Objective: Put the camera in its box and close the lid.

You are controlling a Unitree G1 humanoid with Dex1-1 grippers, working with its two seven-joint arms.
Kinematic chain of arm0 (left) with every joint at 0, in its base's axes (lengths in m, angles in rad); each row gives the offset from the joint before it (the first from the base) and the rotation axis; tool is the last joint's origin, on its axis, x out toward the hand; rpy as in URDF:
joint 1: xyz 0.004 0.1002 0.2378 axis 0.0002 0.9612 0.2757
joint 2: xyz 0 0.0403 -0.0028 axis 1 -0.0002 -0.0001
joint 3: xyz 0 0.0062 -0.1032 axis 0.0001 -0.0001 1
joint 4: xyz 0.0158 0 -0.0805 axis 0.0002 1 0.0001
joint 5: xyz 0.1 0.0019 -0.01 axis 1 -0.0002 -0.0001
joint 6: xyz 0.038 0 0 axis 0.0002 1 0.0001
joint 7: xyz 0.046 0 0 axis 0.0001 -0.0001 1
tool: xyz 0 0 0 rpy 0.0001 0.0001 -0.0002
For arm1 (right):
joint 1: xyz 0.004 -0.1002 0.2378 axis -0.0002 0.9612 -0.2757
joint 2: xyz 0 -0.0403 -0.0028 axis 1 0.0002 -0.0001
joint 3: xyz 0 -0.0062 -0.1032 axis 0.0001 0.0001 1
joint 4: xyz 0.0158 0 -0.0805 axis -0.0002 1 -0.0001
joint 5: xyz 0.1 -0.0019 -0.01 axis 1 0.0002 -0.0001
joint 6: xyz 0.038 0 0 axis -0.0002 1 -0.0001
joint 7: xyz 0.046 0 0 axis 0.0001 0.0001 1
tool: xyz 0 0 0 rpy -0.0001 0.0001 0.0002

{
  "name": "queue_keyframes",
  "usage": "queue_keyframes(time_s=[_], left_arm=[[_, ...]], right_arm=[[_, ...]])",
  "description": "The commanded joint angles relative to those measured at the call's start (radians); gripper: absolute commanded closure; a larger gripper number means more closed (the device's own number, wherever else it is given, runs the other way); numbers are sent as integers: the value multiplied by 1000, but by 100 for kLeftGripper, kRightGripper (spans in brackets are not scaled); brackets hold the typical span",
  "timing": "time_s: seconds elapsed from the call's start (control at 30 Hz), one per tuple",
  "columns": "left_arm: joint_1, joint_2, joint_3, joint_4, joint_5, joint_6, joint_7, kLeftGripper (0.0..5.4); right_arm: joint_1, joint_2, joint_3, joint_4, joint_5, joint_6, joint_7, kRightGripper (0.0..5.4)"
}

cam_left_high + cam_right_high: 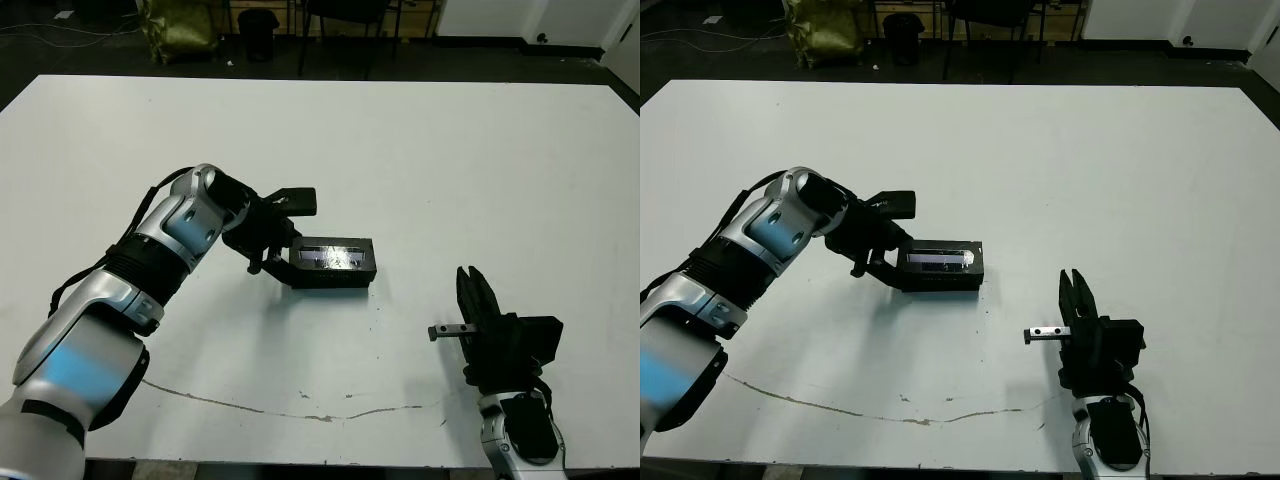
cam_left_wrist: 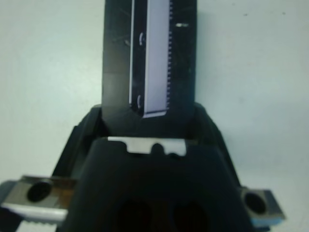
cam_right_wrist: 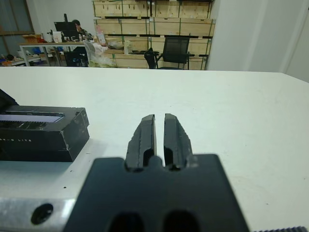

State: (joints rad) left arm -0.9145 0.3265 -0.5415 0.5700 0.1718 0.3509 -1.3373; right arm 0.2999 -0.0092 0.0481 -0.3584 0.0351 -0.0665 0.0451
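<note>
The box (image 1: 335,278) lies on the white table's middle, black. The lid (image 1: 330,256) rests flat on top of it, its pale strip facing up and also plain in the left wrist view (image 2: 157,58). The camera is hidden. My left gripper (image 1: 282,232) is at the box's left end, open, one finger (image 1: 292,201) behind the box and the other at its front corner. My right gripper (image 1: 468,285) is shut and holds nothing. It stands near the table's front edge, to the right of the box and well apart from it. The right wrist view shows the box (image 3: 43,137) off to the side of that gripper.
A thin dark scratch line (image 1: 300,412) runs along the table's front part. Beyond the far edge stand chairs (image 3: 175,50) and stacked wooden crates (image 3: 154,19). A person (image 3: 76,26) sits at a desk far behind.
</note>
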Motion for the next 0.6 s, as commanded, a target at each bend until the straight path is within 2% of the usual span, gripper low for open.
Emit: queue_keyframes(time_s=[0.03, 0.6], left_arm=[[24, 19, -24, 16, 28, 14, -3, 297], [15, -15, -43, 12, 28, 27, 6, 297]], right_arm=[[15, -3, -5, 11, -7, 7, -5, 540], [26, -1, -2, -1, -4, 24, 1, 540]])
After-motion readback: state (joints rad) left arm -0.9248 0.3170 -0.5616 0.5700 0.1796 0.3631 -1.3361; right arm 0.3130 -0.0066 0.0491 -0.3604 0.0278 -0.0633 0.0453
